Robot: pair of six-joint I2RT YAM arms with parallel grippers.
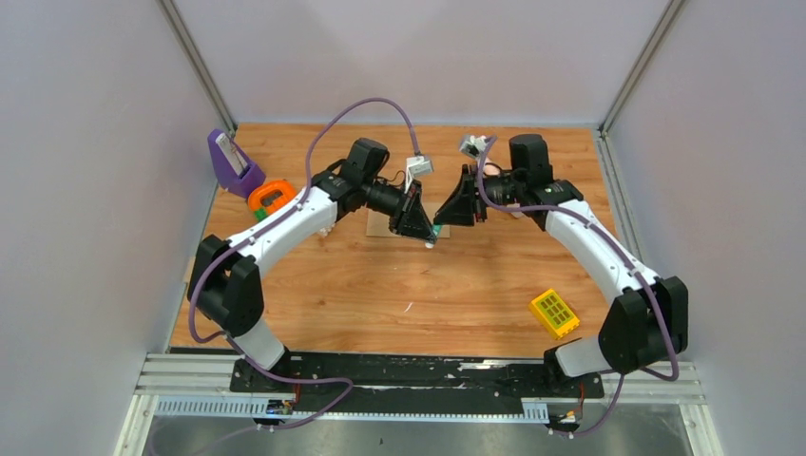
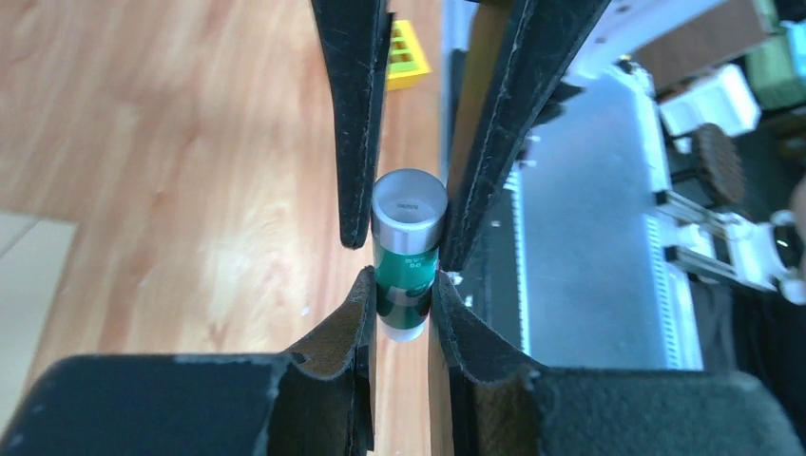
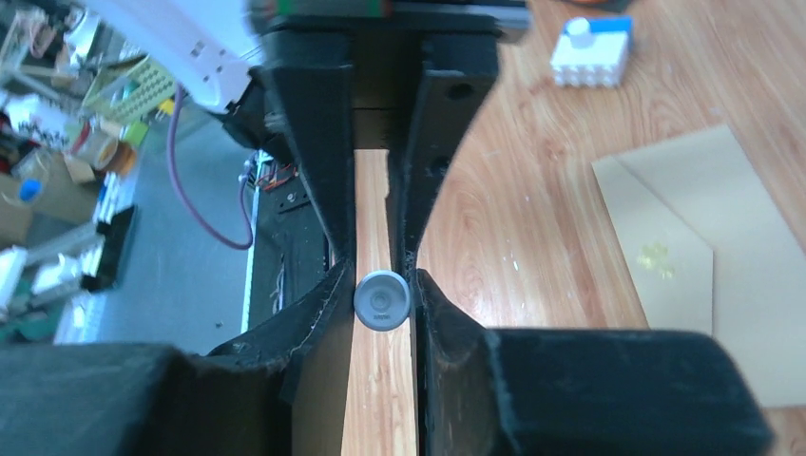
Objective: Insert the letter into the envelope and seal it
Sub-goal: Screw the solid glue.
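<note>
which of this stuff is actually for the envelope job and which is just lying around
For the job:
- envelope
- glue stick, gripped by the left pincer
- letter: not clearly in view

Lying about:
- purple stand
- orange object
- yellow block

Robotics lab test cell, grey panel walls (image 1: pixel 86 190), aluminium rail (image 1: pixel 185 372), wooden tabletop (image 1: pixel 418 304), equipment clutter (image 3: pixel 57 161) beyond

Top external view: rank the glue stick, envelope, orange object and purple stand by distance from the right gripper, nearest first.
1. glue stick, between the right gripper's fingers
2. envelope, just to its left
3. orange object, far left
4. purple stand, back-left corner
</note>
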